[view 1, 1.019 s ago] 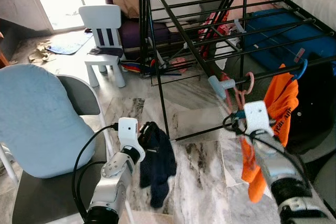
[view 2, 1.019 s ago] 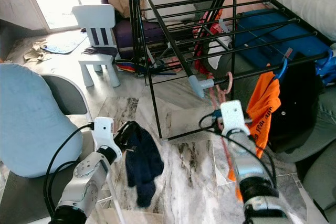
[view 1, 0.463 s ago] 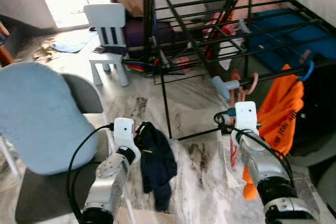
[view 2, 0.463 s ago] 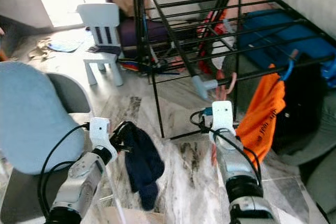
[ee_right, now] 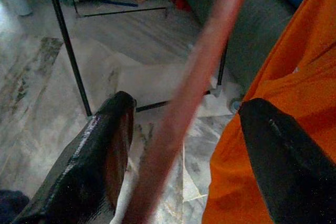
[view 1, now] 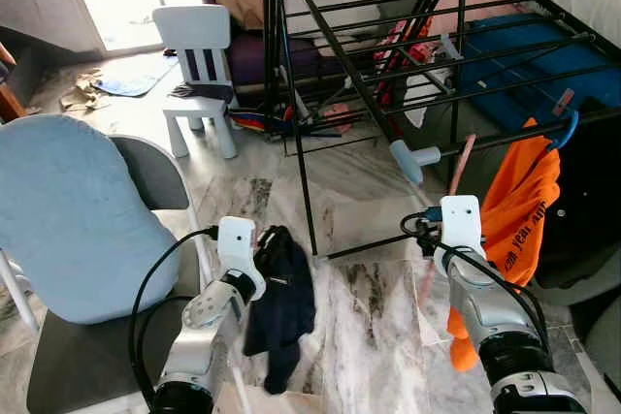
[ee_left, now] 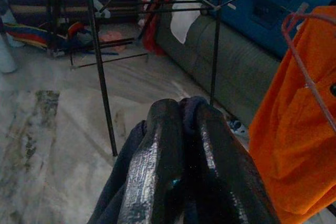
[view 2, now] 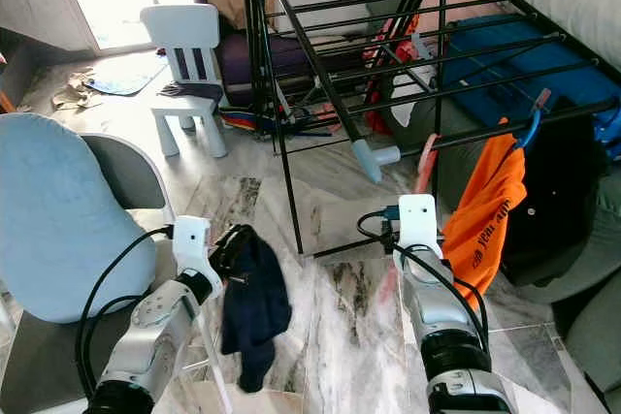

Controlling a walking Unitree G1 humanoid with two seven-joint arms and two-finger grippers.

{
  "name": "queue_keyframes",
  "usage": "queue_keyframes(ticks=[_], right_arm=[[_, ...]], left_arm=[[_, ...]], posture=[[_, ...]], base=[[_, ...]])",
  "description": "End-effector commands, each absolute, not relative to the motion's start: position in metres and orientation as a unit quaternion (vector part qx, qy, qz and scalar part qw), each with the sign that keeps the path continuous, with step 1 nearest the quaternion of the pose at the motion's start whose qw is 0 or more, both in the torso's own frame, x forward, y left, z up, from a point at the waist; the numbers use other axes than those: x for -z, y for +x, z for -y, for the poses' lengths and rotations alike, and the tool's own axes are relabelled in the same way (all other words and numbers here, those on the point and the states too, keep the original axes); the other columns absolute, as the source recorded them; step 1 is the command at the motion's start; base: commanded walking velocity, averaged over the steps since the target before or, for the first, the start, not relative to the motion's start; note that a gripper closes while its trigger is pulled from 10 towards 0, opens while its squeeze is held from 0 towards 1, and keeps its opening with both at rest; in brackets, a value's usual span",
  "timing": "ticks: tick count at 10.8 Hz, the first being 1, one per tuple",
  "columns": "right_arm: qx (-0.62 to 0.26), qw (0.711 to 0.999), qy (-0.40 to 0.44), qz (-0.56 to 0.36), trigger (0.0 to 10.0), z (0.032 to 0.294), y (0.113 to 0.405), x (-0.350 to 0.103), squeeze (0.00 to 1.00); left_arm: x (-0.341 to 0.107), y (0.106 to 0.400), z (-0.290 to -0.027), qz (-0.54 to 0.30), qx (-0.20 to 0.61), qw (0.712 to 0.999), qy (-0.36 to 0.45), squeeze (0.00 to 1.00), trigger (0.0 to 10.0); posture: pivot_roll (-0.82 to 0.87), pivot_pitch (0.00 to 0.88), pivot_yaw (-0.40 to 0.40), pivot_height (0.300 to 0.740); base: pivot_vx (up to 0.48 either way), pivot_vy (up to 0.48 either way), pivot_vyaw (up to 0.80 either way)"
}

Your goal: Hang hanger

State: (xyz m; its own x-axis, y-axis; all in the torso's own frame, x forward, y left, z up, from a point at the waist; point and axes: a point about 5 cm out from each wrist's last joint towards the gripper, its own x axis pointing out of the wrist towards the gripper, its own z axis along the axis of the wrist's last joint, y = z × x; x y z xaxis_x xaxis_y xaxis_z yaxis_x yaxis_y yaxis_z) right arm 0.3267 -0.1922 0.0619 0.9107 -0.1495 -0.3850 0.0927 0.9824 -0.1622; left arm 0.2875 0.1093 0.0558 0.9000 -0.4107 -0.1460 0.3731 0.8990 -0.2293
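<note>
Since a second earlier, the pink hanger [view 1: 456, 164] had turned edge-on, still hooked on the drying rack's [view 1: 408, 41] front rail, a slanted bar across the right gripper [ee_right: 184, 145], its top end just over that rail. That gripper's fingers [ee_right: 105, 145] stood wide apart with the hanger passing between them, apparently unclamped, so the hanger looked released or slipping rather than securely held. Beside it, the orange shirt [view 1: 519, 201] dangled from a blue hanger [view 1: 563, 131] already on the rail. The left gripper [ee_left: 181, 129] was pressed together on a dark navy garment [view 1: 281, 302], held low and clear of the floor, probably waiting its turn for hanging.
</note>
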Motion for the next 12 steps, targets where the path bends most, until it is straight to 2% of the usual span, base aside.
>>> queue_keyframes(ticks=[1, 12], right_arm=[[0.065, 0.976, -0.069, -0.198, 0.0, 0.1900, 0.3304, -0.0679, 0.00], [0.060, 0.972, -0.084, -0.211, 0.0, 0.1950, 0.3284, -0.0669, 0.00]], left_arm=[[-0.0597, 0.2901, -0.1094, -0.087, 0.205, 0.970, -0.092, 0.00, 10.0], [-0.0540, 0.2874, -0.1031, -0.102, 0.212, 0.968, -0.089, 0.00, 10.0]], posture=[[-0.18, 0.000, 0.052, 0.740], [-0.19, 0.000, 0.048, 0.740]], base=[[0.000, 0.000, 0.00], [0.000, 0.000, 0.00]])
